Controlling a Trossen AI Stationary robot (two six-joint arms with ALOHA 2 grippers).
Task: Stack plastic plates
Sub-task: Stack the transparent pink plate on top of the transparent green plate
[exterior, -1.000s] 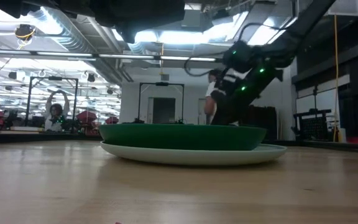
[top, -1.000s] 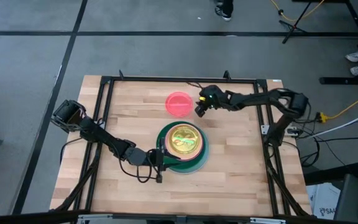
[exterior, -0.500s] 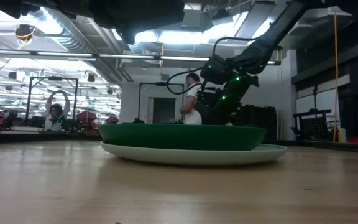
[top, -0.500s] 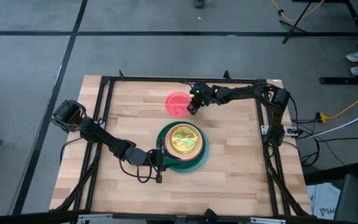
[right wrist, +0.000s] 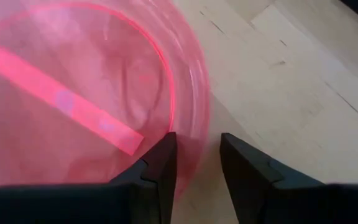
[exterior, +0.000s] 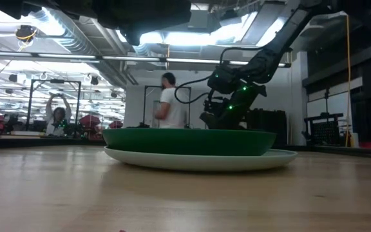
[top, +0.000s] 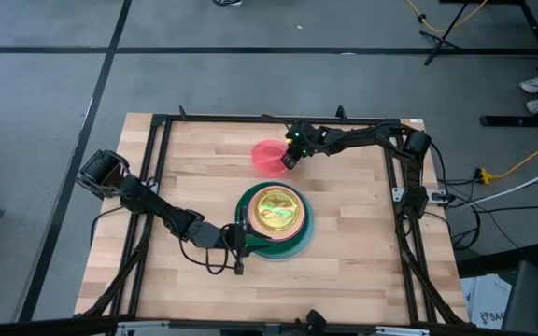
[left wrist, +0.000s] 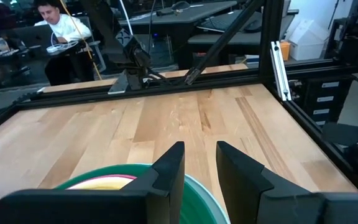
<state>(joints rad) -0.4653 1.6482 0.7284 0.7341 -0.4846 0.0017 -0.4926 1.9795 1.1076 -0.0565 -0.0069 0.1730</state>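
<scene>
A stack stands mid-table: a dark green plate (top: 253,245) on a pale blue plate (exterior: 198,160), with small yellow-orange plates (top: 274,207) inside. My left gripper (top: 243,235) hovers open at the stack's left edge, its fingers over the green rim (left wrist: 201,200). A small pink plate (top: 263,153) lies flat on the wood behind the stack. My right gripper (top: 285,161) is open at that plate's right rim and slants down. In the right wrist view one finger stands over the pink plate (right wrist: 73,112) and the other outside it. My right gripper straddles the pink plate's right rim (right wrist: 194,118), slanting down from the table's right, with one finger inside the rim and one outside. The plate lies flat on the table. Whether either finger touches it cannot be told. My left gripper touches nothing that shows.
A black frame (top: 157,159) runs around the tabletop. Bare wood lies right of the stack (top: 362,233) and along the near edge. A person (exterior: 169,106) walks in the room beyond the table.
My right gripper has gone toward the table's left edge and down, tipping further downward, and now stands at the pink plate's right rim. Both plates and the stack have kept their places. The person in the background has walked left.
</scene>
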